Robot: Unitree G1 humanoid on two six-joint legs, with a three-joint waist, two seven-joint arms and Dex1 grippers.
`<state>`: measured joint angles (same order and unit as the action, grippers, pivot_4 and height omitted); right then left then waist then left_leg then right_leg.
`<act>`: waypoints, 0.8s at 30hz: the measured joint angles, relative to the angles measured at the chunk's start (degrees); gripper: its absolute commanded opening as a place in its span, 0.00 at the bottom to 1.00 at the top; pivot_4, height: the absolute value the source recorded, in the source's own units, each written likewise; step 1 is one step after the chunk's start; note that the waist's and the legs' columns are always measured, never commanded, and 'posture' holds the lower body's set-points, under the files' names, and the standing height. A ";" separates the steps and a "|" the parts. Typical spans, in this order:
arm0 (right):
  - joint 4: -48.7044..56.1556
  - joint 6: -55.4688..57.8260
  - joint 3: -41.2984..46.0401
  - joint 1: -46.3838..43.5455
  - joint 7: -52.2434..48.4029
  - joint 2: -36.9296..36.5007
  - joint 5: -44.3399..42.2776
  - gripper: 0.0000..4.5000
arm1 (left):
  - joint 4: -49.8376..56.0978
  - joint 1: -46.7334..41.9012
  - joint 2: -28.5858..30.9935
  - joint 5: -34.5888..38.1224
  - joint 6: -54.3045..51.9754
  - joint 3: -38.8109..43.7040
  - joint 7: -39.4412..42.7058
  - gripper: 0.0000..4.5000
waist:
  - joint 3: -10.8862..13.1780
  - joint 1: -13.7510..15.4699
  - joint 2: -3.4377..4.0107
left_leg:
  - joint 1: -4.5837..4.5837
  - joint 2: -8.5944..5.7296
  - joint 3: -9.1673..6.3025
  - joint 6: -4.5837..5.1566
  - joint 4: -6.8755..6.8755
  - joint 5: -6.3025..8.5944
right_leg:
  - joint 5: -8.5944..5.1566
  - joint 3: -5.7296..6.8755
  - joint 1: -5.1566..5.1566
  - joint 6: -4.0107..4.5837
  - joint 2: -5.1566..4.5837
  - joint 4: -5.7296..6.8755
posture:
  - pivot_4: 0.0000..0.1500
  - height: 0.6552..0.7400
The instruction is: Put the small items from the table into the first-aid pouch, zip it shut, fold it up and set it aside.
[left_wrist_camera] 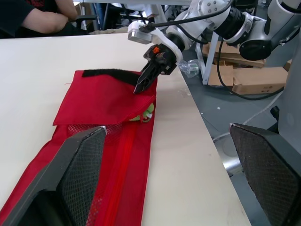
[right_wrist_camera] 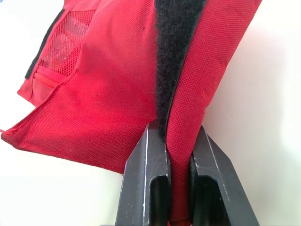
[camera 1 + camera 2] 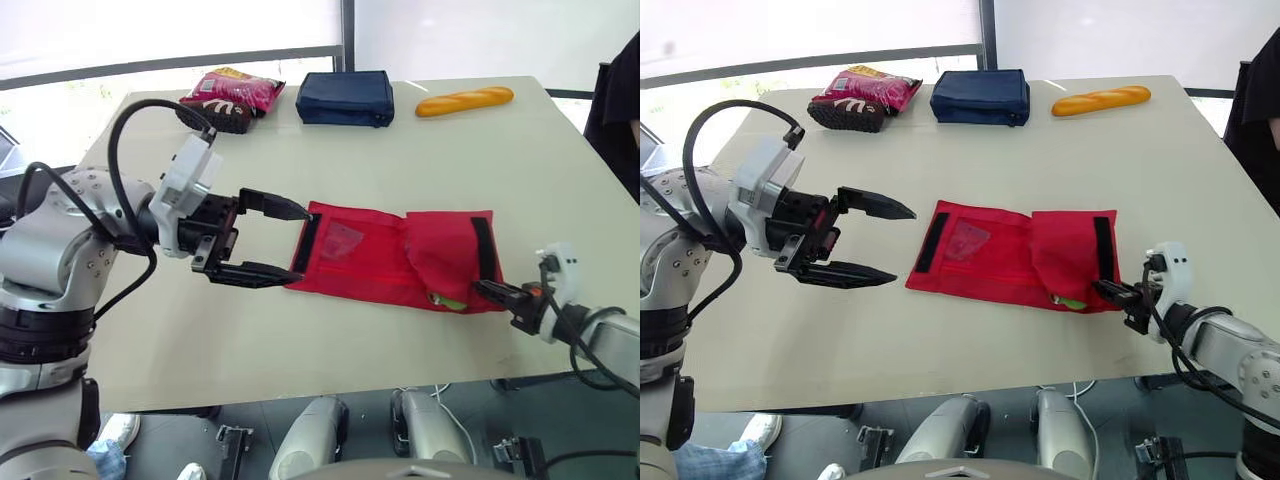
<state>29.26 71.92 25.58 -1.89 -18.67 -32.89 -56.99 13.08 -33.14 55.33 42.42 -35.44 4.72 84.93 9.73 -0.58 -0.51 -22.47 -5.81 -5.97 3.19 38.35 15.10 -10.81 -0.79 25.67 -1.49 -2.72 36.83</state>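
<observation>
Far edge of worktop (image 3: 330, 330), L to R: pink & brown snack packet (image 3: 232, 97), navy zip case (image 3: 345, 97), baguette-type loaf (image 3: 464, 100). Packet & case near each other, not touching. Loaf sits well apart from case, toward the R corner, lying roughly along the far edge. Case lies flat. Person in dark top (image 3: 622, 100) at R edge, beside worktop. Left wrist view: person's forearm (image 1: 44, 21) w/ dark sleeve at worktop's edge; cardboard boxes (image 1: 254, 80) on grey floor (image 1: 211, 117).
</observation>
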 measured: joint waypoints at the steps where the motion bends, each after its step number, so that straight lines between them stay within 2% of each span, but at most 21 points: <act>1: 0.08 -0.71 -0.51 0.48 -1.34 -1.43 0.21 0.28 | -0.11 0.00 -0.18 -0.02 0.14 -0.39 0.08 1.00 | 0.00 -0.03 0.00 | 0.00 0.00 0.00 0.00 0.00 0.00 | 0.00 0.00 0.00 0.00 0.00 0.00 | 1.00 0.87; 3: 0.11 -2.44 -1.88 0.62 -3.82 -3.54 0.99 0.50 | -0.25 0.00 -0.52 -0.06 0.37 -0.76 0.20 1.00 | 0.00 -0.14 0.00 | 0.00 0.01 0.01 0.00 0.00 0.00 | 0.00 0.00 0.00 0.00 0.01 0.00 | 1.00 0.87; 4: 0.12 -3.55 -2.63 0.65 -5.23 -4.38 1.50 0.57 | -0.25 0.00 -0.55 -0.06 0.41 -0.83 0.27 1.00 | 0.00 -0.15 0.00 | -0.01 0.01 0.02 0.00 0.00 0.00 | 0.00 -0.01 0.00 0.00 0.01 0.00 | 1.00 0.87; 5: 0.12 -5.90 -3.77 0.96 -7.94 -5.39 2.48 0.75 | -0.26 -0.01 -0.55 -0.05 0.48 -0.82 0.31 1.00 | 0.00 -0.10 0.00 | 0.00 0.01 0.02 0.00 0.00 0.00 | 0.00 0.00 0.00 0.00 0.00 0.00 | 1.00 0.87; 8: 0.14 -8.62 -5.35 1.78 -11.13 -7.17 3.86 0.99 | -0.22 0.00 -0.55 -0.04 0.50 -0.80 0.29 1.00 | 0.00 -0.05 0.00 | -0.01 0.01 0.02 0.00 0.01 0.00 | 0.00 -0.01 0.00 -0.01 0.00 -0.01 | 1.00 0.87; 16: -1.11 -26.45 -3.67 10.65 -27.57 -18.22 15.26 0.99 | 1.20 5.17 -0.48 0.52 -0.25 1.97 -2.93 1.00 | 0.00 0.17 -0.02 | -0.02 0.02 0.03 0.01 0.02 0.01 | -0.01 0.01 -0.02 -0.02 -0.01 -0.03 | 1.00 0.87; 19: -1.71 -35.14 1.58 15.82 -36.15 -20.49 18.61 0.99 | 1.86 10.13 -4.30 -0.87 -1.31 4.39 -13.07 1.00 | -0.01 0.41 0.01 | 0.02 0.04 0.04 0.00 0.05 0.01 | -0.01 0.00 -0.08 -0.03 -0.01 -0.04 | 1.00 0.87; 24: -0.23 -40.38 6.81 12.19 -38.89 -18.91 16.01 0.99 | 2.71 19.93 -9.59 -4.33 -2.08 6.07 -26.45 1.00 | 0.01 0.26 -0.03 | 0.14 0.15 0.15 -0.01 0.02 0.01 | 0.04 0.05 -0.14 -0.09 -0.03 -0.04 | 1.00 0.87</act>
<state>29.03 31.54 32.39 10.31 -57.56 -51.80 -40.99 15.79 -13.21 45.73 38.09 -37.52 10.79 58.48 9.74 -0.32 -0.54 -22.33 -5.66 -5.82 3.19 38.36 15.12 -10.77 -0.74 25.53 -1.58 -2.75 36.79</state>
